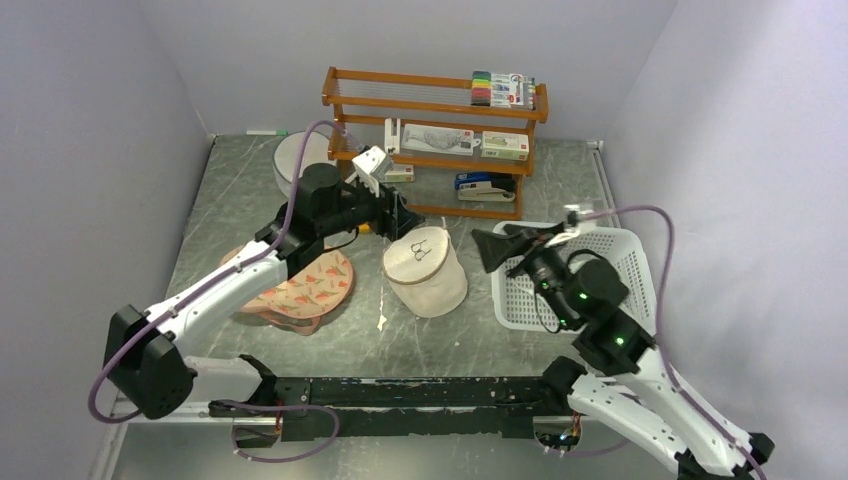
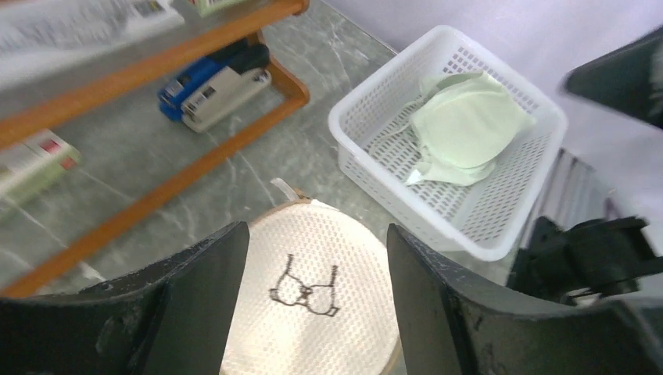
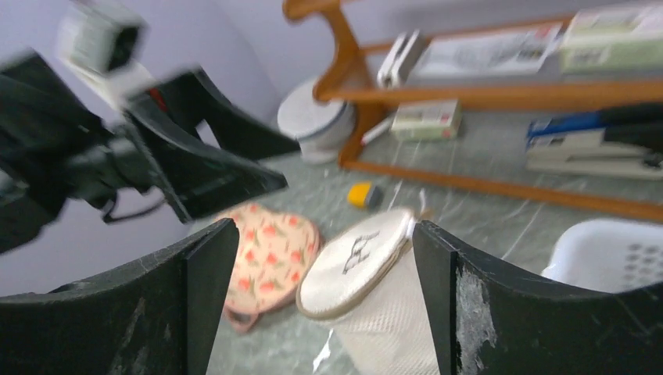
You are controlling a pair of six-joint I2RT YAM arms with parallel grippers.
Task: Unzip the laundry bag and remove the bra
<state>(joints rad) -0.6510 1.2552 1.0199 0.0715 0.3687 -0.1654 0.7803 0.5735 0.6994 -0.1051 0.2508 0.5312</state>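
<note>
From above: laundry bag (image 1: 425, 270) upright at mid-desk (image 1: 230, 200), flat disc with the small dark mark uppermost and tipped to the left. On its left, the peach carrot-print case (image 1: 305, 285); on its right, the white basket (image 1: 520, 300). Left hand (image 1: 403, 215) just behind the bag's top edge, spread wide, grasping nothing. Right hand (image 1: 490, 247) between bag and basket, apart from both, likewise spread and empty. At the back, a wooden rack (image 1: 435, 110) with boxes and a stapler (image 1: 485, 188).

Left wrist: down past two black fingers (image 2: 195, 297), wide apart, onto the mesh disc and its mark; no contact to be made out. Farther off, inside the basket, the pale green bra (image 2: 469, 129), well clear of the bag.

Right wrist: blurred. Black fingers spread at either side, nothing between them. Beyond the gap, the bag leaning, disc toward the camera, cream mesh body below. Peach case flat just beside it; a small yellow item (image 3: 361, 194) behind on the desk; a white round container (image 3: 317, 125) by the rack's foot. Left hand above, released, off the bag.
</note>
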